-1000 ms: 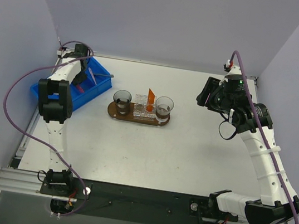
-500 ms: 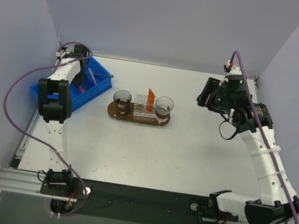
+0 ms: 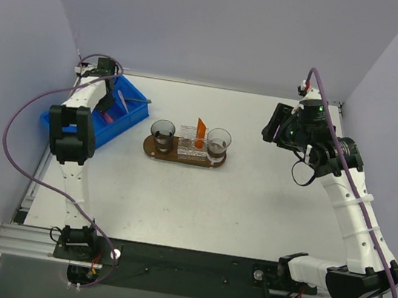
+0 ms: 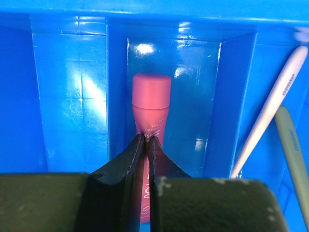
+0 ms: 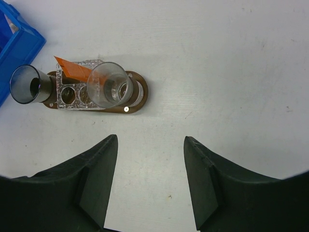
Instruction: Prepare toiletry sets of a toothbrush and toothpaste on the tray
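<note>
Robot lab cell: white table, bare partition walls

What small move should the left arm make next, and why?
Probably lift straight up a little. The left tool looks pinched on the toothpaste tube, which lies in a narrow compartment of the blue bin, so rising first should clear its walls before carrying toward the tray.

Bin: glossy blue plastic; you'll see glare patches on its walls. Tube: smooth coral-pink plastic, satin finish. Brushes: pale, matt. Tray: dark wood, dull sheen. Cups: clear and glossy. Bench: matt white, finely grained. Your right end effector: matt black.
</note>
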You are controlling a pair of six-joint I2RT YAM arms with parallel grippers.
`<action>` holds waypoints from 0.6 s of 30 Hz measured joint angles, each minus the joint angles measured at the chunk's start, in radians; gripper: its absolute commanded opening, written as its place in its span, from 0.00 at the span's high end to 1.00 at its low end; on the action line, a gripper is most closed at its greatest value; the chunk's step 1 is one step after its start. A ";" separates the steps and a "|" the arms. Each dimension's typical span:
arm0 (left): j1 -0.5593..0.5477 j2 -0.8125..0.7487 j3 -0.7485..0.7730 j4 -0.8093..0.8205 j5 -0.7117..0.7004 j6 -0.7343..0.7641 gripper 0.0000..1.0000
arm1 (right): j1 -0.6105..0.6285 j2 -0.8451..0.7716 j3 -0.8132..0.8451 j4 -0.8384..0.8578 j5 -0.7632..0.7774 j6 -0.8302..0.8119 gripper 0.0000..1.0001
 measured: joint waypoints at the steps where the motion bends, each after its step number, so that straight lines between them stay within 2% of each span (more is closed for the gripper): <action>1: 0.000 -0.005 0.000 0.000 0.000 0.005 0.95 | 0.000 0.000 0.000 0.000 0.000 -0.002 0.48; 18: 0.000 -0.295 -0.037 0.013 0.004 0.021 0.96 | 0.000 -0.044 0.038 -0.006 -0.001 -0.025 0.48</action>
